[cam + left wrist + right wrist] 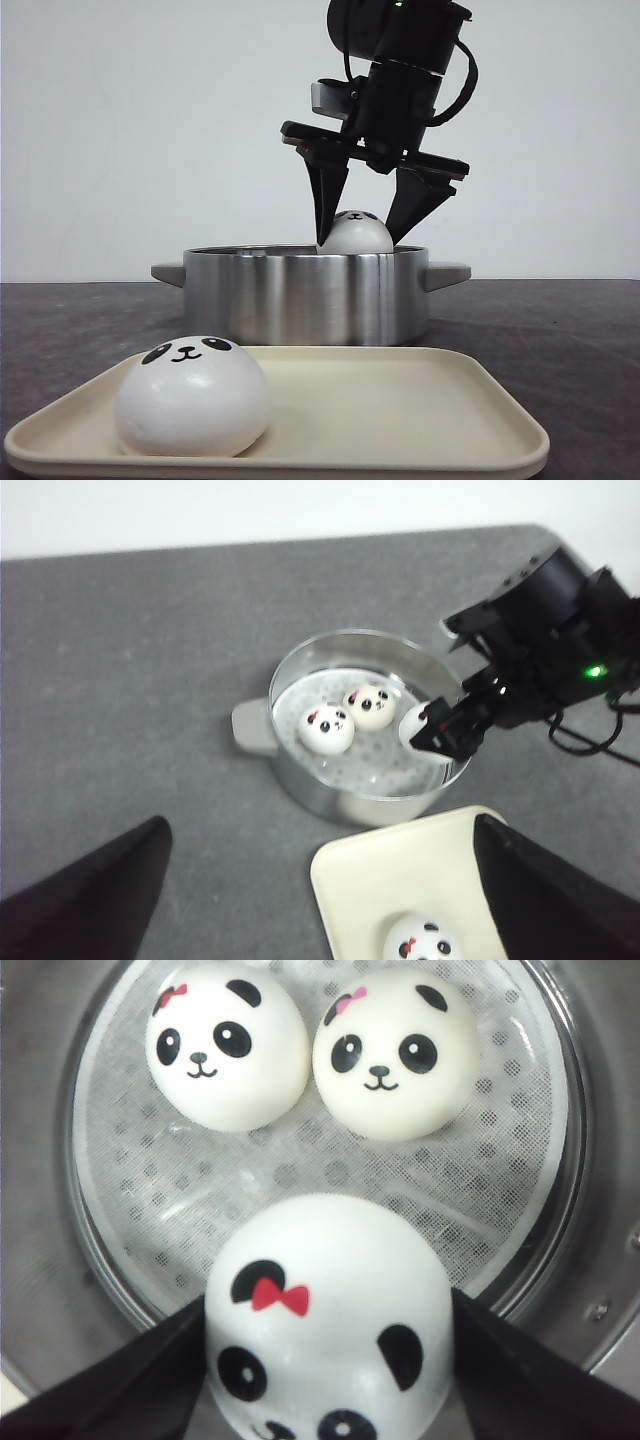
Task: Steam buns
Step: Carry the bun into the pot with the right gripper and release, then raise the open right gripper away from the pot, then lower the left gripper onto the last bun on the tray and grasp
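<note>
The right gripper (368, 222) is holding a panda bun (357, 233) between its fingers just above the steel pot's (305, 295) rim. Another bun (192, 397) is sitting at the cream tray's (420, 420) left edge.

The right arm reaches down from above, its wrist tilted, and the right gripper (367, 222) clamps a bun (356, 232) between both black fingers. The left gripper (320, 900) (only its two dark fingertips show) hangs spread wide, holding nothing.
</note>
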`<state>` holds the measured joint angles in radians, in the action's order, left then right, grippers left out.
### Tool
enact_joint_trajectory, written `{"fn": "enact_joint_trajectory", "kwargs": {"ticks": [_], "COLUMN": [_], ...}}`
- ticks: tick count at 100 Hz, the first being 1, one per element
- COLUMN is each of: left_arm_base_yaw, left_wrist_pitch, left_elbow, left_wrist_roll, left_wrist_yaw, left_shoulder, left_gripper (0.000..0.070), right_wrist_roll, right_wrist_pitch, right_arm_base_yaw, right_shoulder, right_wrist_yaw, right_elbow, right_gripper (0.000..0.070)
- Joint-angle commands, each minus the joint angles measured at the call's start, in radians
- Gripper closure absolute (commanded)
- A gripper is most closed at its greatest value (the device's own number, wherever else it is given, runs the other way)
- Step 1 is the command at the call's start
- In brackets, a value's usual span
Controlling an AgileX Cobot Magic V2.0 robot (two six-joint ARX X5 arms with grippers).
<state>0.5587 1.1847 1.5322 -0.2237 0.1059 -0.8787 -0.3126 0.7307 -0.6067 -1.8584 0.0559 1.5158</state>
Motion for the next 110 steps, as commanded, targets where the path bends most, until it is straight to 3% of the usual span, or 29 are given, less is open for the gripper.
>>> {"fn": "enact_joint_trajectory", "kwargs": {"ticks": [1, 11, 36, 38, 41, 49, 67, 84, 94, 110], "left_arm_base_yaw": [0.005, 0.005, 0.005, 0.005, 0.005, 0.005, 0.009, 0.037, 0.069, 0.143], "left_wrist_pitch": [-0.003, 0.001, 0.001, 0.001, 0.001, 0.000, -0.015, -0.141, -0.240, -0.333], "left_elbow": [0.015, 0.015, 0.007, 0.001, -0.006, -0.047, -0.212, -0.439, -0.550, -0.603], "left_wrist_roll": [0.003, 0.003, 0.003, 0.003, 0.003, 0.000, -0.051, -0.135, -0.177, -0.189], "left_wrist_yaw": [0.003, 0.003, 0.003, 0.003, 0.003, 0.001, -0.085, -0.215, -0.267, -0.269], "left_shoulder": [-0.013, -0.019, -0.029, -0.030, -0.030, -0.030, -0.027, -0.036, -0.069, -0.187], "left_gripper": [0.0107, 0.0107, 0.0107, 0.0107, 0.0107, 0.0107, 0.0107, 0.0106, 0.0103, 0.0100], "right_wrist_roll": [0.009, 0.009, 0.009, 0.009, 0.009, 0.010, 0.010, 0.014, 0.015, 0.015], "right_wrist_pitch": [0.000, 0.006, 0.006, 0.010, 0.021, 0.061, 0.047, 0.012, -0.003, -0.002], "right_arm_base_yaw": [-0.006, -0.005, -0.004, -0.004, -0.004, -0.006, -0.063, -0.165, -0.233, -0.319], "right_shoulder": [-0.019, -0.019, -0.018, -0.017, -0.015, 0.009, 0.158, 0.353, 0.452, 0.568], "right_wrist_yaw": [-0.003, -0.003, 0.000, 0.001, 0.001, 0.000, -0.004, -0.013, -0.087, -0.214], "right_elbow": [0.016, 0.016, 0.026, 0.032, 0.044, 0.079, 0.105, 0.106, 0.106, 0.106], "right_gripper": [0.0169, 0.0118, 0.0131, 0.0164, 0.0269, 0.0700, 0.0683, 0.0683, 0.0684, 0.0683]}}
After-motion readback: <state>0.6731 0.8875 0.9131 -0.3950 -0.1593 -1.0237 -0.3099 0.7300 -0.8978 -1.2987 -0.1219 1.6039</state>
